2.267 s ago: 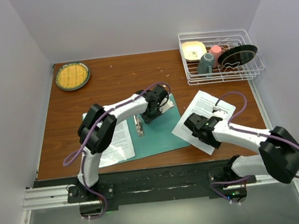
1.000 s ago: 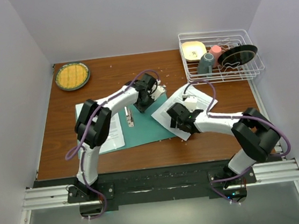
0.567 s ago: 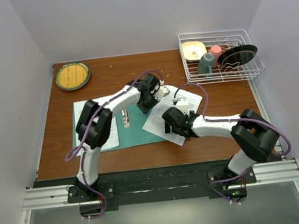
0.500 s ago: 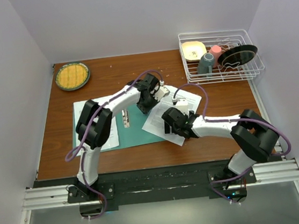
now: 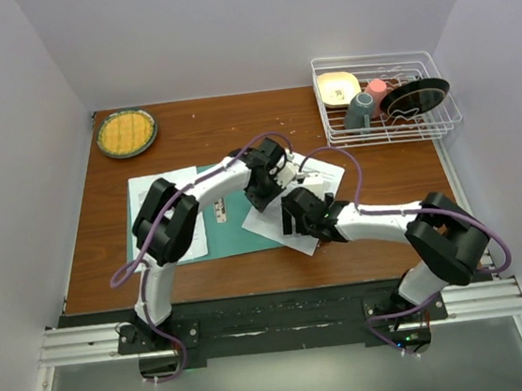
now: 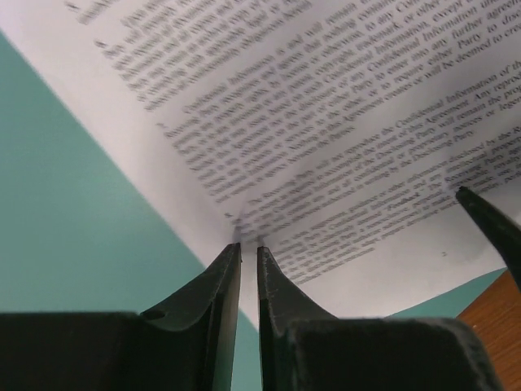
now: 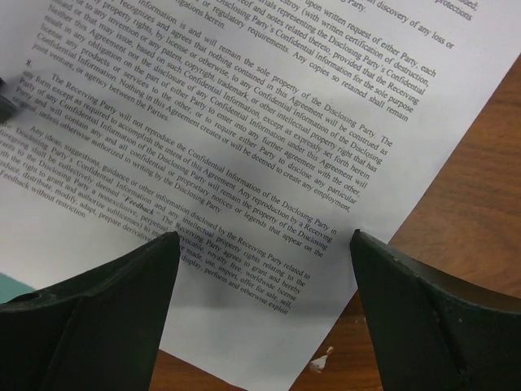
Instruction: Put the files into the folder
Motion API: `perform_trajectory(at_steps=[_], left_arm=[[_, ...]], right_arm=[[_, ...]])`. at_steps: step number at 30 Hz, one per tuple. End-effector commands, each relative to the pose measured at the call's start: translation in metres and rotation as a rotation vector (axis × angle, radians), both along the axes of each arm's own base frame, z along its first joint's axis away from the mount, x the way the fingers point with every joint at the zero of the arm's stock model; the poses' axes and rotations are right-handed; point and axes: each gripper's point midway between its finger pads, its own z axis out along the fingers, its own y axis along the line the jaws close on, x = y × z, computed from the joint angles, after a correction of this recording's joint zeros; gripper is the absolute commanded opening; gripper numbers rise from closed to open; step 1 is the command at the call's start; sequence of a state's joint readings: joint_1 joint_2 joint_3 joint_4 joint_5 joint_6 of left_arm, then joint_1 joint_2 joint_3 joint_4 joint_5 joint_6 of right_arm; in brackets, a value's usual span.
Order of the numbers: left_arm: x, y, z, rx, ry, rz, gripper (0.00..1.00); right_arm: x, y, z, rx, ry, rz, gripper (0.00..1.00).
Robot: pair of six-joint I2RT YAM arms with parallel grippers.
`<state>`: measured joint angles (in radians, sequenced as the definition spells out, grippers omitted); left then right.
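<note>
**Files** (image 5: 261,216): white printed paper.
- Item 1: one sheet (image 6: 342,122), lying askew across the right edge of the folder (image 5: 235,230). Its left part is on the teal and the rest is on the table (image 7: 476,204).
- Item 2: more sheets (image 5: 189,243) on the folder's left side.

**Tools.**
- Left gripper (image 6: 248,244): jaws drawn almost together. The tips are at the sheet's edge over the folder, where a crease starts, so it appears to be pinching the paper.
- Right gripper (image 7: 264,236): jaws wide apart and holding nothing, low over the sheet's corner just right of the folder. Whether it touches the paper cannot be told.

**Step in hand (judged).** The sheet is being fed onto the folder and is only partly over it.

**Next move (judged).** The sheet needs to be drawn further left across the folder, squared with its edges and slipped under the inner sleeve. The paper is floppy, so a light pull is called for.

**View notes.**
- Top view: shows the whole layout, both arms meeting at the folder's right edge, and the sheet's skew.
- Left wrist view: alone shows the near-closed tips and the crease.
- Right wrist view: alone shows the spread jaws and bare wood under the sheet's corner.
- No view shows whether the sleeve is open.
</note>
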<state>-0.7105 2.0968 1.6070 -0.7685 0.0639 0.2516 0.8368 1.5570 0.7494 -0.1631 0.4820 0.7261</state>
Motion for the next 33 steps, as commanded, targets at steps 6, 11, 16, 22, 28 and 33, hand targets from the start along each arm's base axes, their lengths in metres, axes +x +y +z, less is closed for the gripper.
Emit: perform_trajectory(at_steps=[6, 11, 16, 22, 28, 33], left_arm=[[-0.017, 0.014, -0.046, 0.083, 0.037, -0.003, 0.18], [-0.02, 0.019, -0.051, 0.095, 0.041, -0.008, 0.17], [-0.023, 0.022, -0.055, 0.102, 0.05, -0.01, 0.17], [-0.023, 0.02, -0.053, 0.1, 0.046, -0.016, 0.17], [-0.024, 0.02, -0.051, 0.104, 0.04, -0.022, 0.16], [-0.025, 0.018, -0.051, 0.105, 0.039, -0.029, 0.16]], right_arm=[[0.006, 0.021, 0.048, 0.201, -0.076, -0.013, 0.91], [0.008, -0.036, 0.043, 0.258, -0.062, -0.225, 0.92], [0.0, -0.06, 0.016, 0.317, 0.004, -0.324, 0.91], [-0.003, -0.048, -0.006, 0.435, 0.093, -0.336, 0.88], [-0.009, -0.05, -0.024, 0.523, 0.156, -0.384, 0.8], [-0.015, -0.048, -0.031, 0.592, 0.2, -0.401, 0.69]])
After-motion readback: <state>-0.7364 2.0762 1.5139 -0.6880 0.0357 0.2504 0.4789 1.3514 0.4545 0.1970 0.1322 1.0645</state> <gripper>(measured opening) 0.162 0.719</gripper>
